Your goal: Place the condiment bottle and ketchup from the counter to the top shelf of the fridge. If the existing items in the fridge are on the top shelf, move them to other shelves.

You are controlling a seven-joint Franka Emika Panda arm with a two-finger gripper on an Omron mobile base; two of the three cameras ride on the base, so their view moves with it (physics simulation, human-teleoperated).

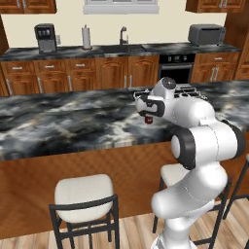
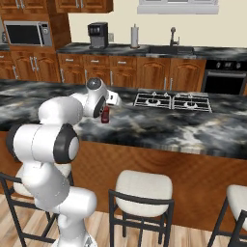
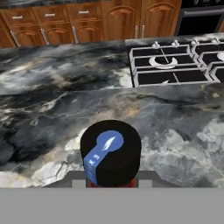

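Condiment bottle (image 3: 110,154) — black cap marked with blue; counter (image 3: 52,100) — black stone veined white; cabinets (image 1: 112,72) coloured reddish-brown.

The marbled surface (image 1: 58,121) lies bare and open to the left of the gripper (image 1: 149,118) and out toward its far edge, so passage is unhindered there. Between the gripper's fingers a red bottle (image 2: 104,115) with a black cap (image 3: 111,151) stands upright. To the right, the cooktop grates (image 2: 172,101) are raised slightly above the stone. Below the near edge, stools (image 1: 85,197) are lined against the wood base, narrowing the room low down. A faucet (image 1: 123,35) and a coffee machine (image 1: 45,38) stand well apart on the back counter.
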